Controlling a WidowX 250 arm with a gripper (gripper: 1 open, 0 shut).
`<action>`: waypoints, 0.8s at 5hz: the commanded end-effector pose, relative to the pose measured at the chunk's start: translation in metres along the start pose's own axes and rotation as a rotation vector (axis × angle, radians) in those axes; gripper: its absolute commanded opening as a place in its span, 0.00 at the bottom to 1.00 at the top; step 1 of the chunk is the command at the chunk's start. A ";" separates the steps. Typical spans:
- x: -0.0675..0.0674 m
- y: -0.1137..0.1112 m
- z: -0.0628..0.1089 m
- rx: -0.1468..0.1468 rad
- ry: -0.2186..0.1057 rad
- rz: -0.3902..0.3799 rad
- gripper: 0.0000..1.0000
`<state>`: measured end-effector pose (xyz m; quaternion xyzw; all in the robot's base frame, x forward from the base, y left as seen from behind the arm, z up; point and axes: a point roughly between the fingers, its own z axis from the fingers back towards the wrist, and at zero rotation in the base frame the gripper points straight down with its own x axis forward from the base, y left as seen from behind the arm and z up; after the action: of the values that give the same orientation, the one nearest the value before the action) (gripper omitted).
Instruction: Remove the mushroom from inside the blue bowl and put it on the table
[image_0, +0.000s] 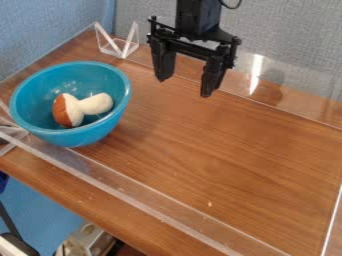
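The toy mushroom (82, 108) lies on its side inside the glossy turquoise-blue bowl (71, 103), its orange-brown cap against the bowl's left side in the view and its cream-white stem pointing right. The bowl sits at the left edge of the wood-grain tabletop (221, 165), beside the low clear acrylic wall. Above the tabletop's far edge, well apart from the bowl, hang the black jaws (189, 78) of the robot arm (197, 20), pointing down, spread wide with nothing between them. A white wire-like frame (116, 41) stands at the far left corner.
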<state>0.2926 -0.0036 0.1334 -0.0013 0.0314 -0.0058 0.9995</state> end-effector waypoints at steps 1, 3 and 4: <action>0.005 0.014 0.001 -0.006 -0.011 0.054 1.00; 0.007 0.075 0.000 -0.017 -0.040 0.258 1.00; -0.001 0.126 -0.008 -0.018 -0.046 0.423 1.00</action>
<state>0.2839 0.1225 0.1091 -0.0083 0.0382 0.2102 0.9769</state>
